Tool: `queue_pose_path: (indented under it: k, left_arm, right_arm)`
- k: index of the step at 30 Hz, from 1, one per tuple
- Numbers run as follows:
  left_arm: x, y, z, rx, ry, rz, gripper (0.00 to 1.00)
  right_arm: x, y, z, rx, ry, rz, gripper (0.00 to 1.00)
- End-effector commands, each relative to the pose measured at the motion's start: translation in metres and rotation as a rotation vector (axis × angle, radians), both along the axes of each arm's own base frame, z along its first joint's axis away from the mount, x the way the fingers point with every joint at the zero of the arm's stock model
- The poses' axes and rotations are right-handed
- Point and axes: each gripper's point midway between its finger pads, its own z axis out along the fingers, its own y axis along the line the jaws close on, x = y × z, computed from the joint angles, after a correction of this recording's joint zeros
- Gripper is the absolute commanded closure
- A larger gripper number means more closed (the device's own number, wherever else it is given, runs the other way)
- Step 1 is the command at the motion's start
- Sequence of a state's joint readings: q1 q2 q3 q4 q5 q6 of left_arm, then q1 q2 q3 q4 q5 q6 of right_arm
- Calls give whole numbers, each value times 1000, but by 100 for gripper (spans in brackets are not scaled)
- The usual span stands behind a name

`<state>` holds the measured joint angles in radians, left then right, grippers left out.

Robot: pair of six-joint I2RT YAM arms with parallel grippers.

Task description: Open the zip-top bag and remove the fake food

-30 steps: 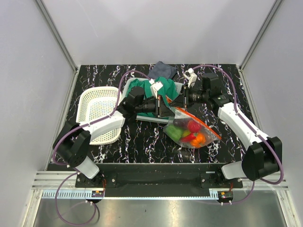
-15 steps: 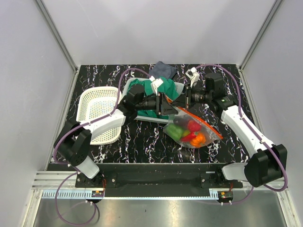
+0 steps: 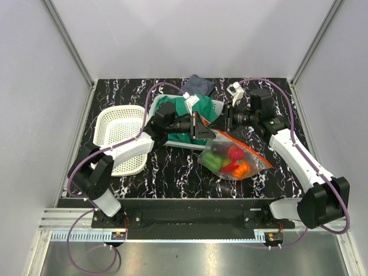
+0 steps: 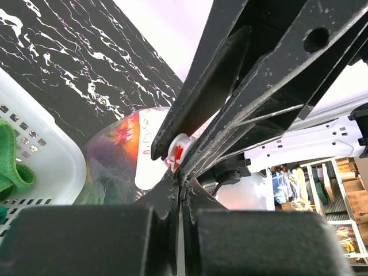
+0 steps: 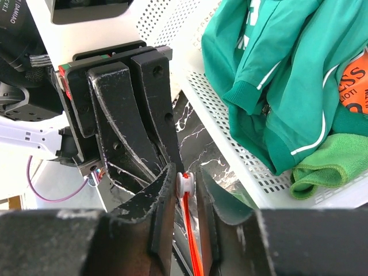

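Starting at the left of the overhead view, a white perforated basket (image 3: 118, 138) sits on the black marbled worktop (image 3: 172, 167), and the left arm reaches past it toward the middle. The left gripper (image 4: 179, 187) has its jaws together; whether a fold of film is nipped between them I cannot tell. Tip to tip with it, just to its right, the right gripper (image 5: 185, 192) has its jaws narrowly apart on either side of a small white slider (image 5: 185, 181) at the end of the orange-red zip strip (image 5: 192, 236). Whether they press on it cannot be told. From that meeting point the zip-top bag (image 3: 257, 163) trails away to the right and toward the near edge, its body resting on the worktop. Its strip runs slantwise along that same line, and the mouth seems not yet parted. The fake food (image 3: 233, 155), green, red and orange pieces, is inside it. So the bag's long axis leads off from both jaw tips toward the right arm's side. The right arm is the one at the slider, and drawing it along the strip probably needs the left to anchor the end.
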<state>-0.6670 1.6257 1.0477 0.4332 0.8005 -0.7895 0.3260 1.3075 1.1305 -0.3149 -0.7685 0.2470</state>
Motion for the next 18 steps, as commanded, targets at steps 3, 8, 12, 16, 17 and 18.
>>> queue_pose_path:
  k: [3, 8, 12, 16, 17, 18]
  left_arm:
    - [6, -1, 25, -65, -92, 10, 100]
    - [12, 6, 24, -63, -90, 57, 100]
    - [19, 16, 24, -74, -78, 102, 100]
    - [25, 26, 17, -54, -61, 140, 100]
    - [24, 29, 13, -49, -53, 145, 100]
    - [27, 32, 10, -44, -49, 166, 100]
  right_arm:
    - [-14, 3, 13, 17, -27, 44, 90]
    - [-14, 0, 6, -5, -28, 28, 100]
    - [-18, -4, 0, -18, -27, 15, 100]
    - [-27, -8, -7, -26, -14, 16, 100]
    - [-28, -9, -8, -29, -9, 11, 100]
    - [-32, -10, -9, -29, -10, 11, 100]
